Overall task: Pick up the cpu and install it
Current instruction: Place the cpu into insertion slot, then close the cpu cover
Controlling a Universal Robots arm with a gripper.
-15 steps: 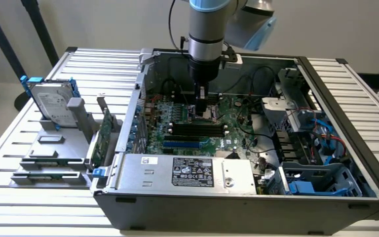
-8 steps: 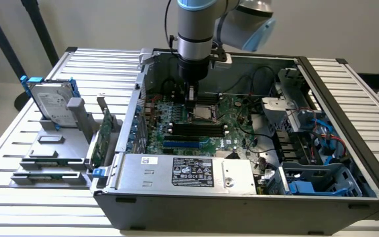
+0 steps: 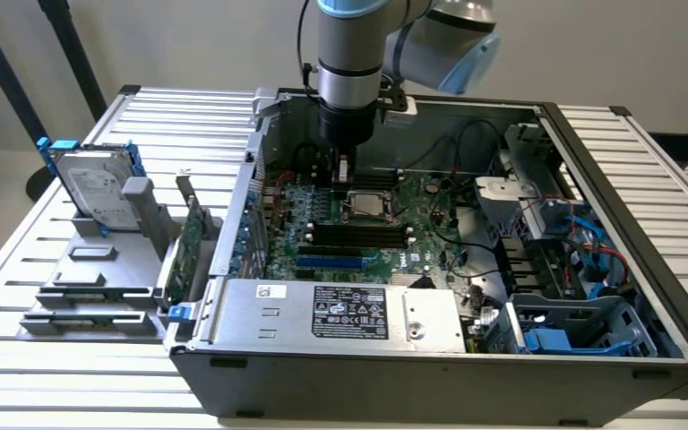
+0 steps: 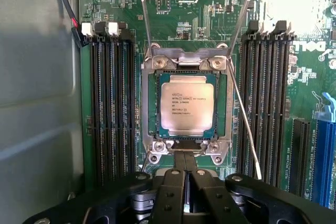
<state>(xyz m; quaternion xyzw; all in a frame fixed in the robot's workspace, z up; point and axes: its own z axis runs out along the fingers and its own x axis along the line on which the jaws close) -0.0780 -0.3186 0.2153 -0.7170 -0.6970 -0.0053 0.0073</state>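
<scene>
Pincer (image 4: 185, 162) sitting closed on nothing, hanging just beside the cpu (image 4: 187, 109), at its eleven o'clock in the exterior view; cpu lying flat in the open socket (image 4: 181, 61). Judging it light, stiff, fragile: gripping opposite edges.

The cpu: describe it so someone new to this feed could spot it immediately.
Look into the open computer case lying on its side, at the green motherboard on its floor. Between two banks of black memory slots sits a metal socket frame. The cpu is the small flat silver-grey square with printed text inside that frame, unlike the long black slots beside it.
</scene>
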